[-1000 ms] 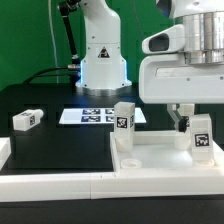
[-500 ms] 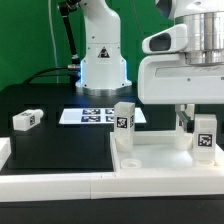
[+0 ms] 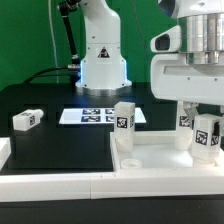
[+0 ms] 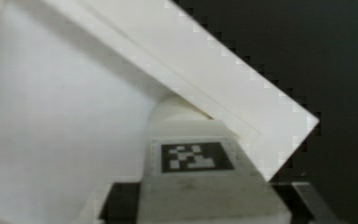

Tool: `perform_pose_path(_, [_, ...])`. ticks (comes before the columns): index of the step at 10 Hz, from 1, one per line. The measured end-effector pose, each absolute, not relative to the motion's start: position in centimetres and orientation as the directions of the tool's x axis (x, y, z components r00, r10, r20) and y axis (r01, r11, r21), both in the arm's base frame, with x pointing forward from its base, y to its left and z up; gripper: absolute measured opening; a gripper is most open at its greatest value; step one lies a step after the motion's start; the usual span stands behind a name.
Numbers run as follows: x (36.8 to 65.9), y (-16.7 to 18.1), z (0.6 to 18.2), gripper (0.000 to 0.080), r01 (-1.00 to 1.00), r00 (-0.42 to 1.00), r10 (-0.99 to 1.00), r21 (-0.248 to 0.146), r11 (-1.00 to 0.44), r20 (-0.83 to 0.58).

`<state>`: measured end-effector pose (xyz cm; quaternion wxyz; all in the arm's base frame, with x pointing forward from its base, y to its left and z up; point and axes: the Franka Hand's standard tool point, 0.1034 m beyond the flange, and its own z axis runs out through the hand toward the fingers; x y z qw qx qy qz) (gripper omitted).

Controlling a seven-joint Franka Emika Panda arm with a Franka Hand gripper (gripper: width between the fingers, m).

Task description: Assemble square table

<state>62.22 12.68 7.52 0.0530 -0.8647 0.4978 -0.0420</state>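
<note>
A: Right now, what does the tool hold?

B: Its jaws are partly closed and appear clamped on one white leg, with a dark finger against each side. You see that leg over the tabletop, near its front corner at the exterior view's right.

A: Which way does it point?

B: Upright, long axis vertical, a tagged face toward the exterior camera. A second leg stands upright at a back corner of the tabletop. A third leg lies on the black table.

A: What could go wrong?

B: If your grip is shallow or off-centre, the leg may tilt or slip, catch the raised rim and miss its seat
</note>
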Motion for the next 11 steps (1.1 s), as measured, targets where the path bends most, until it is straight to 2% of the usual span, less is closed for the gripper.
perform_pose_path(1, [62.25,12.89,7.48,0.0291,-0.936,0.325,-0.945,-0.149,-0.319,-0.016])
perform_pose_path(3, [62.11,12.49,7.38,0.0291,-0.973,0.030,-0.994,-0.232,-0.006,-0.103])
perform_pose_path(5, [62.10,12.80,7.42,0.0291,-0.976,-0.027,-0.992,-0.214,0.052,-0.120])
perform_pose_path(6, [62.03,12.92,7.38,0.0291,-0.974,0.086,-0.993,-0.218,-0.066,-0.084])
perform_pose_path(7, [61.98,13.26,7.41,0.0478,-0.954,0.224,-0.974,-0.212,-0.212,-0.037])
perform_pose_path(8, [62.08,13.42,7.49,0.0590,-0.893,0.412,-0.911,-0.194,-0.406,0.012])
perform_pose_path(9, [62.35,13.31,7.59,0.0590,-0.831,0.527,-0.849,-0.186,-0.525,0.039])
perform_pose_path(10, [62.31,13.25,7.52,0.0638,-0.820,0.544,-0.838,-0.186,-0.542,0.045])
perform_pose_path(11, [62.31,13.22,7.50,0.0646,-0.780,0.600,-0.798,-0.182,-0.599,0.059])
